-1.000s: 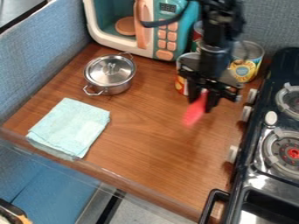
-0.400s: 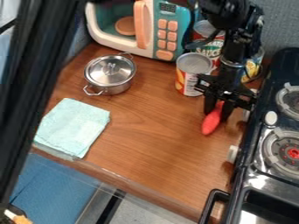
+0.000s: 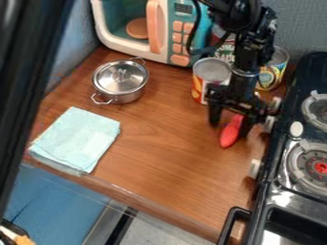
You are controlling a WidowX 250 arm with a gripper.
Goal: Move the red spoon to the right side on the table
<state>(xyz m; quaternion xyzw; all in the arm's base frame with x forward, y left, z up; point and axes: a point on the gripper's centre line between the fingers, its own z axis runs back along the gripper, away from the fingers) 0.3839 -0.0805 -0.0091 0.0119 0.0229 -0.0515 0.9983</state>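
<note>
Wood-grained bench (image 3: 159,158), with the black toy stove (image 3: 306,72) along its right edge in view and the toy microwave (image 3: 155,28) at the back. Over toward the stove since the first frame, red spoon (image 3: 231,134) and pincer (image 3: 229,130) together. Then, just now, a change of grip: pincer spread clearly wider, one finger swung away from the spoon on the side of the can (image 3: 211,79), the other close beside it on the stove side. No firm hold any more, by the look of it; contact with the nearer finger impossible to tell. Barely any shift in the spoon itself, apparently down on the bench between the fingers, in front of the cans and near the stove knobs. Placement probably as good as done, then. Next, best to lift straight up, without dragging or tipping the spoon.
</note>
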